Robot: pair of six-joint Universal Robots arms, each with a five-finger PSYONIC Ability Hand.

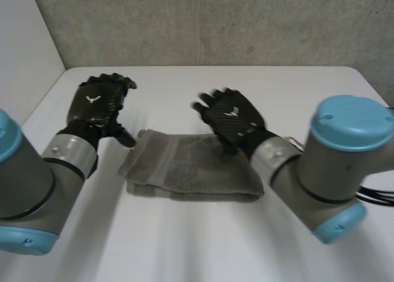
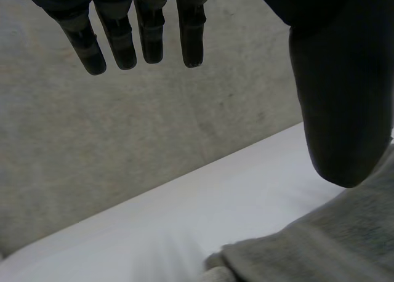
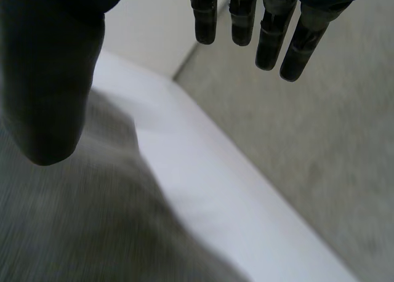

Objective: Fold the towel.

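Lying on the white table [image 1: 184, 245] between the two arms, the grey towel [image 1: 184, 168] looks already doubled, its long axis running left to right. The right hand [image 1: 234, 119] hovers over its far right part, fingers [image 3: 243, 23] straight and spread, holding nothing. The left hand [image 1: 97, 103] sits just off the left end, equally slack and empty, thumb [image 2: 335, 109] near that corner. The right hand seems nearer for a further fold.

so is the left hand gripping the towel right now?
No. The left hand is open, its fingers straight with nothing pinched against the thumb, and the towel lies on the table.
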